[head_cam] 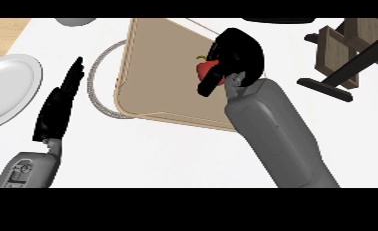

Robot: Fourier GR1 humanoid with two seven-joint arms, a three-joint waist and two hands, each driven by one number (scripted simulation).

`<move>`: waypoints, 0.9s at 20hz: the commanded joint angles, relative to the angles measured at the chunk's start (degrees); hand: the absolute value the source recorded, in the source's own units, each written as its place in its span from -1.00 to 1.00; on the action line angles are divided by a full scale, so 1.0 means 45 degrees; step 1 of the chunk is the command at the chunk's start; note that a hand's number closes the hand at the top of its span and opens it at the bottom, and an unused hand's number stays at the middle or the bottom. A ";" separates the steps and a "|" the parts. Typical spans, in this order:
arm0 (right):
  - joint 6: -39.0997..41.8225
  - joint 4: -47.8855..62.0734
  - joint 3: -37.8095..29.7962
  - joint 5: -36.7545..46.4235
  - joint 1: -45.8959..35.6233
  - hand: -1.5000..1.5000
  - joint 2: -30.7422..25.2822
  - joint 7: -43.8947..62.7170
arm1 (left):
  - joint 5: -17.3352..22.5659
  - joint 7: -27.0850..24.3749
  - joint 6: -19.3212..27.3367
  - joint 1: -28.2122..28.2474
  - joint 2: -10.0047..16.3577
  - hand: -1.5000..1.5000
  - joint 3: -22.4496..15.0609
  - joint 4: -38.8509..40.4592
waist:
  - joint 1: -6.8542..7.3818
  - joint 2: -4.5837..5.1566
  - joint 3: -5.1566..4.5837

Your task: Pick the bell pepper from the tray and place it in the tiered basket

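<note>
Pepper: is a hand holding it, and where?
Yes, the right hand curls round the pepper, covering its right side. The left hand holds nothing.

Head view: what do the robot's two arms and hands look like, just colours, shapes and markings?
Both forearms are smooth grey shells. The right forearm is a rounded casing, narrower at the wrist. The left forearm shows dark outlined panel lines near the wrist. The left hand and right hand are black, with slim black fingers. No cables or sleeves show.
</note>
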 commanded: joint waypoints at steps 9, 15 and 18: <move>-0.1370 0.1601 -0.2669 0.2478 -0.7289 1.00 -0.1218 0.1395 | -0.0108 0.0085 -0.0081 -0.0131 0.0061 0.00 0.0265 0.0552 | -0.0393 -0.0063 -0.0014; -0.0667 0.3676 -0.3382 0.3554 -0.9561 1.00 -0.2472 0.0877 | 0.0032 0.0351 -0.0295 -0.0242 0.0351 0.00 0.0623 0.0128 | -0.0360 -0.0064 -0.0002; 0.0225 0.5143 -0.3677 0.3625 -1.0061 1.00 -0.3932 -0.0551 | -0.0147 0.0002 -0.0087 0.0439 0.0147 0.00 0.0463 -0.0257 | -0.0281 -0.0035 -0.0003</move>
